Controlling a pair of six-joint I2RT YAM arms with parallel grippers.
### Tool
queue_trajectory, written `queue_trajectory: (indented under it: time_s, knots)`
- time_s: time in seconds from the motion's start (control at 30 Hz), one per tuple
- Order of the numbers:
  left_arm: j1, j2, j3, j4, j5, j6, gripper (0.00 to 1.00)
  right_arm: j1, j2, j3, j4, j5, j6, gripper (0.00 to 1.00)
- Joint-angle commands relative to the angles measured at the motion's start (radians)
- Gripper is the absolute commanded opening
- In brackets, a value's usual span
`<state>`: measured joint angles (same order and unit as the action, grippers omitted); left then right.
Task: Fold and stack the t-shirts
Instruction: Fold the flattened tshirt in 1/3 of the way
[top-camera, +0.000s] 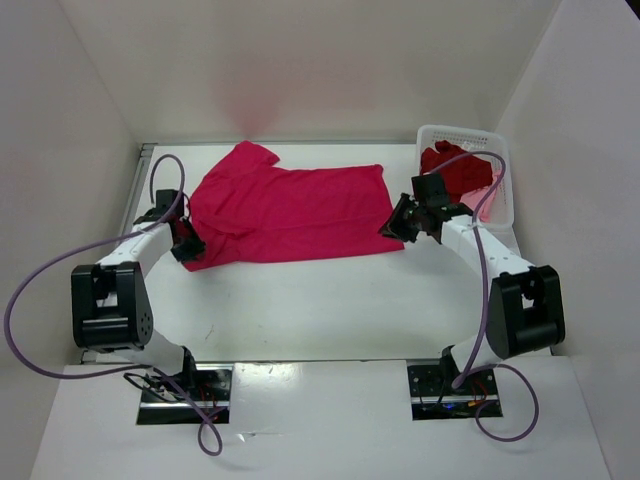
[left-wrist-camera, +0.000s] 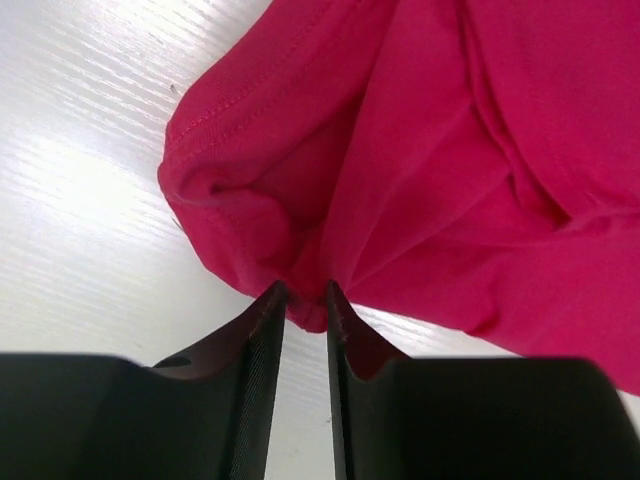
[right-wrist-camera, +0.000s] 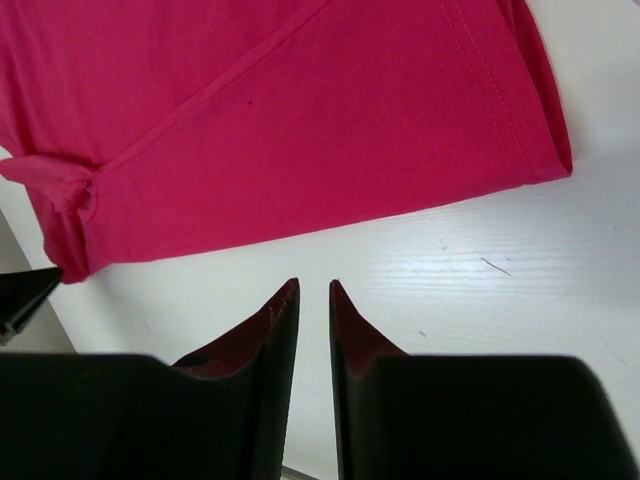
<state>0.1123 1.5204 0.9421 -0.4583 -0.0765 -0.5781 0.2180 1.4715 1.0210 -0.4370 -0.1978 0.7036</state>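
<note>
The 2 arms reach forward, left gripper (left-wrist-camera: 307, 292) pinching the crimson t-shirt (left-wrist-camera: 450, 150) at its tips, right gripper (right-wrist-camera: 313, 286) narrowly parted.

You have room to pass along the bare table (top-camera: 320, 310) near of the shirt (top-camera: 290, 210); the basket (top-camera: 455, 131) blocks the far right corner, and walls (top-camera: 70, 150) hem both sides.

Stock as I count it from my station:
- T-shirts: three. One crimson-magenta t-shirt (top-camera: 290, 210), one darker red t-shirt (top-camera: 455, 170), and one light pink t-shirt (top-camera: 489, 196), of which I see only a strip.
- White perforated basket (top-camera: 455, 132): one.
- Arms: two, the left arm (top-camera: 110, 300) and the right arm (top-camera: 525, 310).
- Grippers: two, the left gripper (top-camera: 185, 238) and the right gripper (top-camera: 392, 228), two fingers each.
- Purple cables: two, the left cable (top-camera: 30, 290) and the right cable (top-camera: 487, 290).
- Base plates: two, the left plate (top-camera: 185, 395) and the right plate (top-camera: 455, 385).
- Table (top-camera: 320, 310): one.
</note>
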Motion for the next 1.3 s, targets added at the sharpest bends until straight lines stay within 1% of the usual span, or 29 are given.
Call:
queue_trajectory:
  time_s: [0.0,0.07,0.13,0.17,0.3,0.4,0.47,0.57,0.67,0.7,0.8,0.87,0.93,1.0,1.03,1.07,1.1,1.13,1.2,1.23,1.27]
  knots:
    - [0.001,0.053,0.007,0.015,-0.02,0.014,0.26,0.001,0.038,-0.006,0.076,0.008,0.049,0.24]
    - [0.001,0.063,0.017,0.015,-0.02,0.023,0.23,0.001,0.052,-0.006,0.098,0.008,0.063,0.27]
    - [0.001,0.063,0.026,0.015,-0.048,0.032,0.11,0.001,0.061,-0.006,0.109,0.017,0.086,0.27]
    - [0.012,0.063,0.038,0.015,-0.068,0.032,0.08,0.001,0.073,-0.006,0.121,0.032,0.086,0.29]
    - [0.052,0.095,0.061,0.015,-0.089,0.052,0.0,0.001,0.096,-0.015,0.141,0.072,0.128,0.32]
    - [0.095,0.104,0.072,0.015,-0.089,0.063,0.0,0.001,0.122,-0.024,0.181,0.081,0.154,0.34]
    - [0.095,0.104,0.083,0.015,-0.089,0.063,0.0,0.001,0.159,-0.024,0.19,0.133,0.163,0.35]
    - [0.105,0.104,0.104,0.015,-0.089,0.063,0.0,0.001,0.188,-0.024,0.19,0.146,0.172,0.35]
    - [0.115,0.113,0.125,0.015,-0.098,0.063,0.0,-0.02,0.188,-0.035,0.211,0.175,0.185,0.35]
    - [0.124,0.145,0.126,0.015,-0.109,0.054,0.0,-0.034,0.188,-0.047,0.211,0.207,0.195,0.36]
    - [0.124,0.193,0.15,0.038,-0.109,0.054,0.0,-0.045,0.15,-0.071,0.211,0.239,0.206,0.36]
    - [0.124,0.207,0.161,0.049,-0.109,0.054,0.05,-0.045,0.136,-0.094,0.211,0.273,0.217,0.37]
    - [0.124,0.234,0.172,0.049,-0.155,0.054,0.14,-0.055,0.121,-0.134,0.211,0.282,0.217,0.41]
    - [0.124,0.257,0.181,0.049,-0.187,0.054,0.24,-0.069,0.108,-0.157,0.211,0.282,0.217,0.41]
    - [0.135,0.297,0.181,0.049,-0.198,0.044,0.37,-0.069,0.098,-0.179,0.211,0.282,0.217,0.41]
    - [0.144,0.297,0.181,0.049,-0.198,0.035,0.43,-0.069,0.089,-0.179,0.211,0.282,0.217,0.41]
    - [0.156,0.297,0.181,0.049,-0.172,0.026,0.58,-0.069,0.089,-0.179,0.221,0.282,0.217,0.42]
    - [0.156,0.259,0.181,0.049,-0.172,0.017,0.65,-0.069,0.089,-0.188,0.221,0.282,0.217,0.44]
    - [0.156,0.206,0.181,0.049,-0.163,0.008,0.78,-0.069,0.089,-0.188,0.23,0.282,0.217,0.44]
    - [0.156,0.157,0.181,0.037,-0.129,0.007,0.89,-0.069,0.099,-0.188,0.23,0.282,0.206,0.44]
    - [0.156,0.13,0.181,0.036,-0.115,-0.003,0.92,-0.069,0.099,-0.188,0.23,0.282,0.206,0.44]
